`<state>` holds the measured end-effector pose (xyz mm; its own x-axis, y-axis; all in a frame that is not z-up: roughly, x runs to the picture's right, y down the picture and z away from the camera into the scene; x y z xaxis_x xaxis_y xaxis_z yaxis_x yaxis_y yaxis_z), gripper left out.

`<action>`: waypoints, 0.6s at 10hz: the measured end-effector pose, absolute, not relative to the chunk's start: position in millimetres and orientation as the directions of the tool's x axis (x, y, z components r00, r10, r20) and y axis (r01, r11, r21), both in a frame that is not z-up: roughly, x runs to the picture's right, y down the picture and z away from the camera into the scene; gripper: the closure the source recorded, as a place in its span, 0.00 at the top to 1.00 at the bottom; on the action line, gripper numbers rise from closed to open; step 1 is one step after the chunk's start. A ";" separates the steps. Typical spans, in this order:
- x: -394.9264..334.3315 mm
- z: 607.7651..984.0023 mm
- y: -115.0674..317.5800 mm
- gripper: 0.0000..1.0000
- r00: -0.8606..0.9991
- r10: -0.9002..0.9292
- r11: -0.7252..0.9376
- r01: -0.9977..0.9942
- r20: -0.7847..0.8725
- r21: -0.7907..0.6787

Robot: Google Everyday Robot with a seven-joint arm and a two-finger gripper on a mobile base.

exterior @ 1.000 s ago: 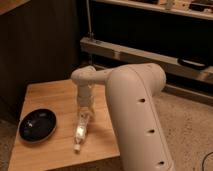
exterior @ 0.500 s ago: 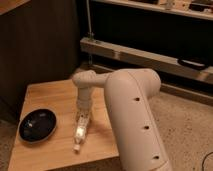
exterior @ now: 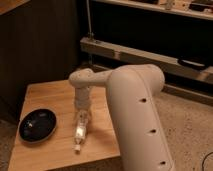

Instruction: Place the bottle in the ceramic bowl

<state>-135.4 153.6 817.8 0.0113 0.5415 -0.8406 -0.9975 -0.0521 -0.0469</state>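
- Bottle (exterior: 79, 132) first: it's a slim clear one with a pale label. It sits over the front middle of the wooden table (exterior: 47, 95), white cap pointing down toward the front edge. I can't tell if the cap end is touching the wood or just above it.
- Far left is the ceramic bowl (exterior: 37, 124), glossy black and shallow. It's on the table's front-left part, near the bottle but clearly apart from it, with bare wood between them.
- The table is light wood, a plain flat top with the grain showing.
- In the middle, the gripper (exterior: 82, 118) points straight down over the table and is part open just above the bottle's upper end, not holding it.
- The big white arm (exterior: 135, 110) comes in from the right and covers the table's right side.
- Behind the table is a dark wall panel (exterior: 40, 45), with a thin metal pole (exterior: 89, 20) going up next to it.
- Further right, a long low shelf (exterior: 145, 56) runs across in front of a dark recess.
- The floor (exterior: 192, 130) on the right is speckled grey-beige.
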 end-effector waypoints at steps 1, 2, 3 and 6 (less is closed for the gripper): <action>-134.7 800.1 145.6 0.65 0.015 0.550 -0.040 -0.998 -0.835 -0.044; -133.9 784.6 138.5 0.65 0.017 0.553 -0.030 -0.999 -0.833 -0.040; -133.8 771.3 133.3 0.65 0.019 0.556 -0.019 -0.999 -0.831 -0.036; -133.1 757.8 139.8 0.65 0.025 0.567 0.000 -1.000 -0.823 -0.030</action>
